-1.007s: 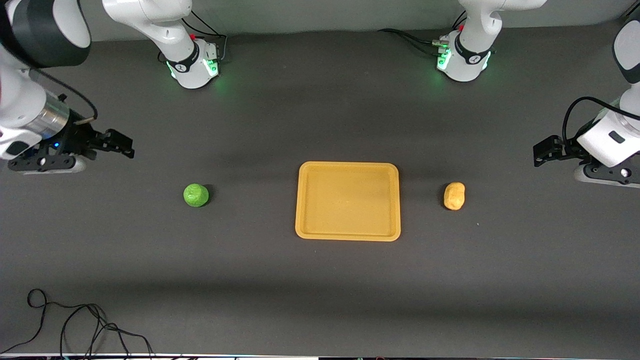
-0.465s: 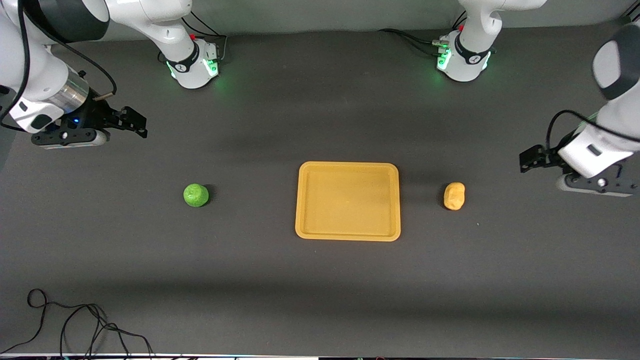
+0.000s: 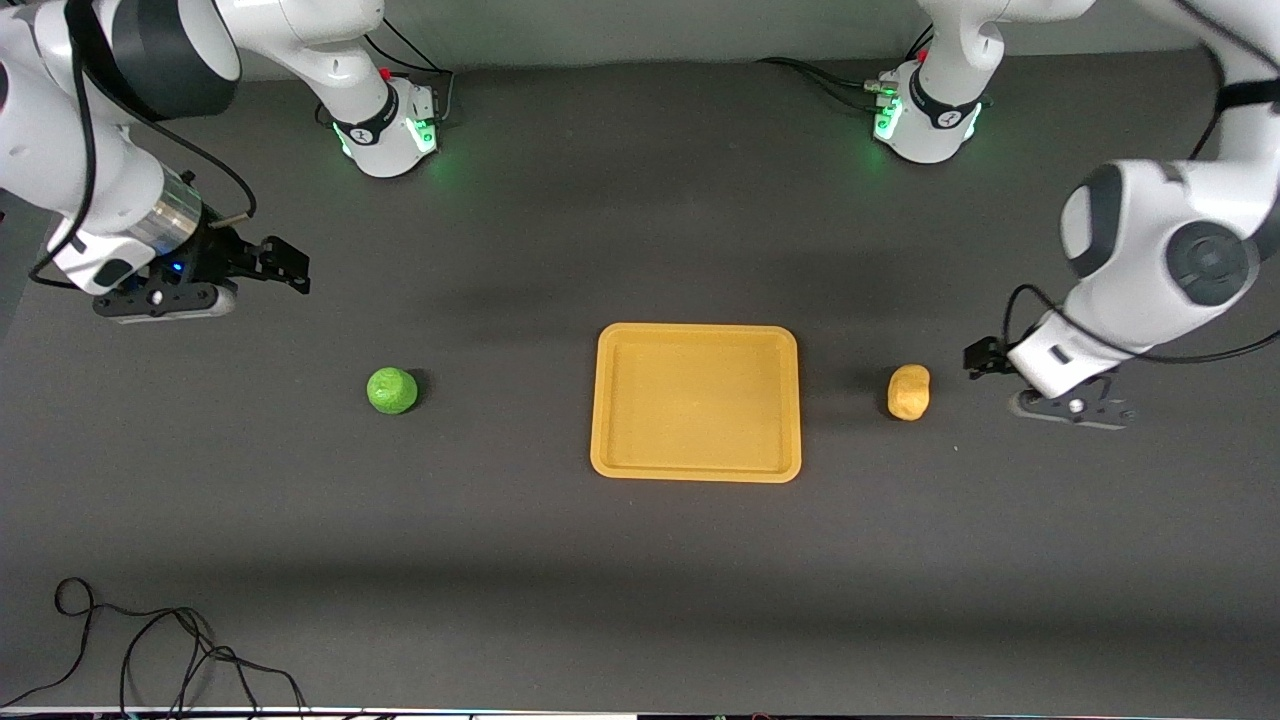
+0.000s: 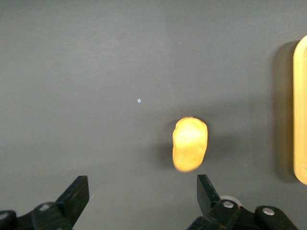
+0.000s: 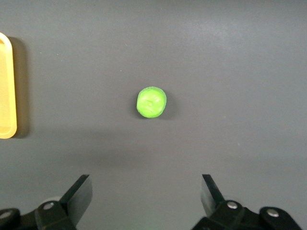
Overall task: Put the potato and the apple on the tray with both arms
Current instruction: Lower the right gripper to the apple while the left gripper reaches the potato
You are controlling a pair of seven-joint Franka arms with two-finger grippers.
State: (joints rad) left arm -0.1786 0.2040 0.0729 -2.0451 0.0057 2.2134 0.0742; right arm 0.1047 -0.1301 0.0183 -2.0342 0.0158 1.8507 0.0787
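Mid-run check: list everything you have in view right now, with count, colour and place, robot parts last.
tray: one, yellow-orange, mid-table, nothing on it.
apple: one, bright green, on the table beside the tray, toward the right arm's end.
potato: one, tan-yellow, on the table beside the tray, toward the left arm's end.
loose cable: one, black, on the table nearer the front camera than the apple.
arm bases: two, white, lit green, along the table edge farthest from the front camera.
left gripper: one, black, open, over the table next to the potato.
right gripper: one, black, open, over the table short of the apple.
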